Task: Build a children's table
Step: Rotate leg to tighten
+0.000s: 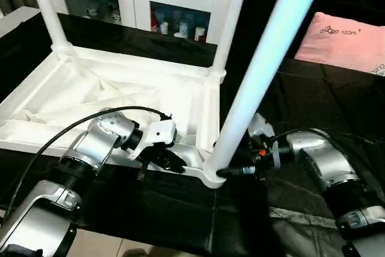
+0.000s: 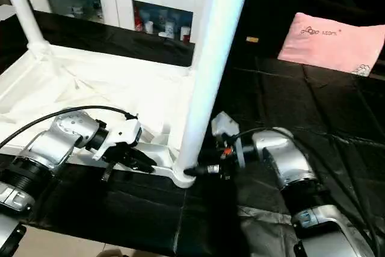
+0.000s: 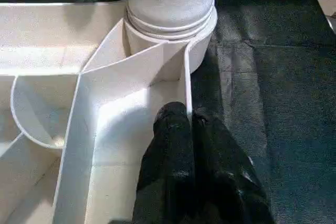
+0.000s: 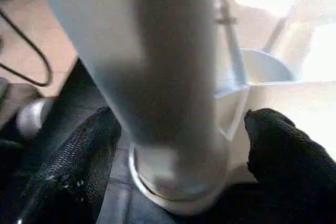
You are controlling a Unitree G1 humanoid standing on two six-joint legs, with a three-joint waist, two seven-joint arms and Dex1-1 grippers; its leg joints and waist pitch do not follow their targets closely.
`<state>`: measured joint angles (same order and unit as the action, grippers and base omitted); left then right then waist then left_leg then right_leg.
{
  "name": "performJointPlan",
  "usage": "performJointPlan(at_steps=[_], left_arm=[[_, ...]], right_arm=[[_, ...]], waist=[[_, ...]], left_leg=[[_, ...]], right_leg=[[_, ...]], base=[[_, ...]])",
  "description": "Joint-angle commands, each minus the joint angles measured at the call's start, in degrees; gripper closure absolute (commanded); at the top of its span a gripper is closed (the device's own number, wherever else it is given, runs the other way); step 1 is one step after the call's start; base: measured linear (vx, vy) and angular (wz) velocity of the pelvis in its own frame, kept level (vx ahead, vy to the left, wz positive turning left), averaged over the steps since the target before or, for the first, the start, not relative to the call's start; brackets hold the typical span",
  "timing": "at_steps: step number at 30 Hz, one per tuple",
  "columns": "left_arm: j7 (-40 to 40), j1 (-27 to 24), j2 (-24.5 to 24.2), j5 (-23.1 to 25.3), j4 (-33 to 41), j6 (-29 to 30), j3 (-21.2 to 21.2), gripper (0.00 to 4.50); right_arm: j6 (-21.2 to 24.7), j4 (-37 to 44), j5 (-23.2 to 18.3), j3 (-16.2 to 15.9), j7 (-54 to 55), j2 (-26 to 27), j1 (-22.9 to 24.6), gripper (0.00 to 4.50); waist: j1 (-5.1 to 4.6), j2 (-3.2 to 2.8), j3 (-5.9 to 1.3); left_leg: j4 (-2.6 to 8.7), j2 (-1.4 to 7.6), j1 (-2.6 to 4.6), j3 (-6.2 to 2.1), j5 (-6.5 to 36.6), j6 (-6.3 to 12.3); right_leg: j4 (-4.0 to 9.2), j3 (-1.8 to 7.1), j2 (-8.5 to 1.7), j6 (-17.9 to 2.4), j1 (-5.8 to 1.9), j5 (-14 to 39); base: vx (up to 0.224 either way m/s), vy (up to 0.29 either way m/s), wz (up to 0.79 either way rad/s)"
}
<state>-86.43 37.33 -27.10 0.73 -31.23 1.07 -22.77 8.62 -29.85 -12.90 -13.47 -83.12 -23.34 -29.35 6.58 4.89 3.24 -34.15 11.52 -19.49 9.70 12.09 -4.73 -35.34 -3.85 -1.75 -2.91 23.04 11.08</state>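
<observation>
Tabletop: we see the white plastic rectangular tabletop (image 1: 120, 88) lying upside down on the black cloth-covered surface (image 1: 313, 94), ribbed underside facing up.
Near leg: we have a long white tapered round leg (image 1: 264, 58) standing upright in the round corner socket (image 1: 212, 176) at the near corner, closest to us.
Other legs: we spot two more white legs, one (image 1: 48, 10) at the far left corner, one (image 1: 231, 22) at the far right corner, both upright in their sockets.
Left gripper: our left gripper (image 3: 189, 129) has its black fingers pressed together, the thin edge wall between them; the tips rest at the tabletop's edge wall, just beside the near socket.
Right gripper: our right gripper (image 4: 178, 145) stands wide, one black finger (image 4: 79, 156) on each side of the near leg's base; whether the pads touch the leg, we cannot tell.
Background: we note a pink pillow (image 1: 349, 40) far right on the cloth, and a white glass-door cabinet (image 1: 138, 4) behind the tabletop.
</observation>
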Motion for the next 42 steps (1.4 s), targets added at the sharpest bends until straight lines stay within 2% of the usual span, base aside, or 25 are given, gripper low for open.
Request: performJointPlan(at_steps=[1,3,7,9,13,15,21,24,25,27,28,30,31,32,33,35,36,37,38,40,42], left_arm=[[-2.4,0.1,0.9,0.1,1.4,-1.3,-2.1,4.5],[-2.5,0.1,0.8,0.1,1.4,-1.3,-2.2,4.5],[-2.5,0.0,0.9,0.2,1.5,-1.3,-2.3,4.5],[-2.5,0.0,0.9,0.2,1.6,-1.4,-2.4,4.5],[-2.6,0.0,0.8,0.4,1.2,-1.5,-2.4,4.5],[-2.6,0.0,0.6,0.5,1.0,-1.5,-2.5,4.5],[-0.2,-0.2,0.7,1.7,0.3,-1.2,-2.3,4.5],[2.7,0.0,1.3,2.5,-0.1,1.0,-1.9,4.5],[4.1,0.1,1.7,2.5,-0.1,2.5,-1.4,4.5],[11.5,0.4,4.8,1.3,0.3,10.7,1.8,4.5],[12.3,0.4,5.2,1.1,0.4,11.5,2.2,4.5],[15.6,0.6,7.0,0.3,0.5,14.6,3.7,4.5],[17.4,0.7,8.1,-0.1,0.4,16.0,4.4,4.5],[19.0,0.8,9.3,-0.4,0.5,17.2,5.0,4.5],[21.5,1.3,11.0,-0.6,0.1,18.5,5.7,4.5],[23.2,1.6,12.2,-0.7,-0.1,19.4,6.1,4.5],[27.5,2.6,14.6,-0.4,-0.9,21.2,7.2,4.5],[27.5,2.6,14.6,-0.4,-0.9,21.2,7.2,4.5],[32.6,3.7,17.0,0.0,-2.0,22.8,8.8,4.5],[37.2,4.8,19.0,0.4,-3.3,23.5,10.2,4.5],[42.7,6.2,20.8,0.8,-5.1,23.6,11.8,4.5]], right_arm=[[0.4,-0.2,-0.3,0.0,-1.2,-0.5,-1.0,0.83],[0.6,-0.3,-0.2,0.0,-1.4,-0.3,-0.9,0.98],[1.0,-0.3,-0.4,0.1,-1.7,-0.1,-0.9,1.34],[1.2,-0.5,-0.6,0.0,-2.0,0.0,-0.9,1.62],[1.4,-0.4,-0.9,0.0,-1.9,0.2,-0.8,1.76],[1.9,-0.2,-1.2,0.3,-1.9,0.5,-0.6,2.07],[3.6,1.8,-2.1,0.7,-1.0,0.8,0.8,2.33],[4.4,3.1,-2.7,1.4,0.7,1.3,1.6,2.37],[4.7,4.0,-3.0,1.9,2.0,1.7,2.1,2.37],[6.5,7.7,-1.4,3.0,11.3,4.3,4.4,2.39],[6.8,8.1,-1.1,3.1,12.5,4.7,4.6,2.4],[8.2,9.4,0.2,3.6,18.4,6.7,5.4,2.41],[9.1,9.7,0.9,4.3,22.3,8.3,5.6,2.44],[10.5,9.6,1.1,5.2,26.3,10.3,5.6,2.46],[12.0,9.1,1.5,6.4,31.5,13.0,5.1,2.48],[13.6,8.6,1.6,7.4,35.5,15.1,4.6,2.49],[15.6,7.4,2.3,8.6,42.3,18.6,3.2,2.5],[15.6,7.4,2.3,8.6,42.3,18.6,3.2,2.51],[15.8,5.1,3.9,9.0,48.7,21.7,1.3,2.51],[14.7,1.9,5.4,9.4,54.7,24.3,-1.1,2.51],[14.1,-2.8,7.0,10.6,61.7,27.2,-4.4,2.51]], waist=[[-0.24,-0.49,-3.83],[-0.19,-0.71,-3.86],[-0.18,-0.58,-3.87],[-0.13,-0.69,-3.92],[-0.17,-0.7,-3.94],[-0.14,-0.83,-3.97],[-0.19,-1.12,-3.79],[-0.11,-1.08,-3.68],[-0.17,-1.23,-3.69],[-0.33,-0.95,-3.42],[-0.44,-0.96,-3.3],[-0.75,-0.79,-3.23],[-0.93,-0.75,-3.14],[-1.59,-0.71,-3.18],[-1.75,-0.47,-3.28],[-2.28,-0.67,-3.42],[-2.67,-0.71,-3.42],[-2.95,-0.73,-3.41],[-3.21,-0.82,-3.55],[-3.38,-1.06,-3.69],[-3.86,-1.02,-3.7]], left_leg=[[3.43,2.53,-0.01,-0.08,1.9,3.23],[3.43,2.53,0.0,-0.1,2.0,2.93],[3.41,2.43,-0.07,-0.12,2.0,2.75],[3.39,2.46,-0.06,-0.12,1.9,2.7],[3.37,2.43,-0.13,-0.14,1.7,2.72],[3.38,2.44,-0.11,-0.17,1.9,2.52],[3.5,2.4,-0.02,-0.22,3.6,1.76],[3.58,2.45,0.17,-0.24,4.1,1.49],[3.58,2.42,0.12,-0.25,4.4,1.39],[3.7,2.24,0.41,-0.23,6.2,0.44],[3.84,2.21,0.46,-0.28,6.5,0.03],[3.92,1.88,0.35,-0.54,8.3,-0.45],[3.97,1.85,0.3,-0.51,8.5,-0.45],[3.97,1.7,-0.02,-0.66,8.1,-0.66],[3.97,1.67,-0.2,-0.75,7.6,-0.57],[3.92,1.7,-0.11,-0.74,6.7,-0.6],[3.88,1.61,-0.08,-0.69,6.5,-0.46],[3.9,1.64,-0.15,-0.71,6.4,-0.61],[3.77,1.61,-0.15,-0.66,6.0,-0.71],[3.76,1.6,-0.14,-0.69,4.9,-0.82],[3.73,1.48,-0.26,-0.58,4.1,-0.71]], right_leg=[[3.24,3.41,-6.33,-11.3,-3.63,5.1],[3.23,3.39,-6.31,-11.3,-3.63,4.8],[3.21,3.35,-6.22,-11.1,-3.7,4.7],[3.2,3.37,-6.31,-11.1,-3.72,4.6],[3.11,3.33,-6.2,-11.3,-3.75,3.8],[3.13,3.32,-6.25,-11.4,-3.81,3.7],[3.52,3.31,-6.18,-10.6,-3.7,6.8],[3.76,3.34,-6.2,-10.3,-3.55,8.0],[3.79,3.38,-6.3,-10.2,-3.62,8.5],[4.36,3.46,-6.34,-9.4,-3.47,12.3],[4.38,3.45,-6.23,-9.1,-3.41,13.4],[5.22,3.23,-6.34,-6.6,-3.43,20.8],[5.42,3.24,-6.35,-6.1,-3.36,22.1],[5.56,3.17,-6.31,-5.0,-3.49,23.7],[5.54,3.09,-6.4,-4.7,-3.65,23.8],[5.39,3.18,-6.29,-4.8,-3.4,22.1],[5.3,3.21,-6.17,-5.3,-3.31,21.0],[5.17,3.23,-6.12,-5.7,-3.28,20.4],[5.07,3.29,-6.1,-6.2,-3.34,19.0],[4.79,3.36,-6.13,-7.3,-3.45,16.0],[4.45,3.48,-5.99,-8.4,-3.48,12.6]], base=[[0.0,0.0,0.0],[0.0,0.0,0.0],[0.0,0.0,0.0],[0.0,0.0,0.0],[0.0,0.0,0.0],[0.0,0.0,0.0],[0.0,0.0,0.0],[0.0,0.0,0.0],[0.0,0.0,0.0],[0.0,0.0,0.0],[0.0,0.0,0.0],[0.0,0.0,0.0],[0.0,0.0,0.0],[0.0,0.0,0.0],[0.0,0.0,0.0],[0.0,0.0,0.0],[0.0,0.0,0.0],[0.0,0.0,0.0],[0.0,0.0,0.0],[0.0,0.0,0.0],[0.0,0.0,0.0]])
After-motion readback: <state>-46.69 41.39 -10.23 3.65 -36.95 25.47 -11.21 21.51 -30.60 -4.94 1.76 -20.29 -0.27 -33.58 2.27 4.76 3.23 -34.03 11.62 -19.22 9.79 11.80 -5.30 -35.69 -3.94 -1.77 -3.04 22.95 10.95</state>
